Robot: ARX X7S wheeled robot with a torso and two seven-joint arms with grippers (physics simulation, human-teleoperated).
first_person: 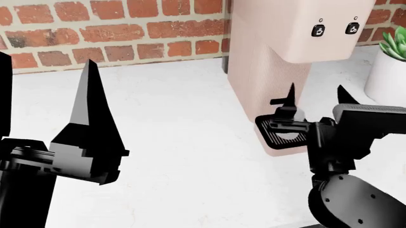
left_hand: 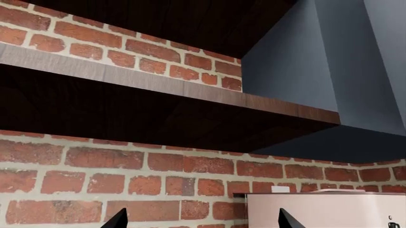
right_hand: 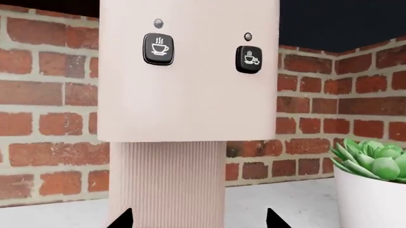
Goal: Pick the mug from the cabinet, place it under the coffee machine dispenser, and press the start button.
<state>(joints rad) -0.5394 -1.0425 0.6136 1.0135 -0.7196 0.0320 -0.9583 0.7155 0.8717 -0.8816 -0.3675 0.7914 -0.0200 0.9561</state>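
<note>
The pale pink-beige coffee machine (first_person: 266, 71) stands at the back right of the white counter, its dispenser head (first_person: 298, 28) overhanging the black drip tray (first_person: 269, 135). Two black cup buttons (first_person: 319, 30) sit on the head and also show in the right wrist view (right_hand: 159, 49). A small whitish shape, which looks like the mug (first_person: 297, 114), stands on the tray, mostly hidden behind my right gripper. My right gripper (first_person: 316, 92) is open and empty in front of the tray; it faces the ribbed column (right_hand: 168, 180). My left gripper (first_person: 44, 64) is open and empty, raised at the left.
A white plant pot (first_person: 387, 76) with a green succulent stands right of the machine and close to my right arm; it shows in the right wrist view (right_hand: 371, 199). In the left wrist view, dark wooden shelves (left_hand: 159, 85) and a grey hood (left_hand: 330, 61) hang on the brick wall.
</note>
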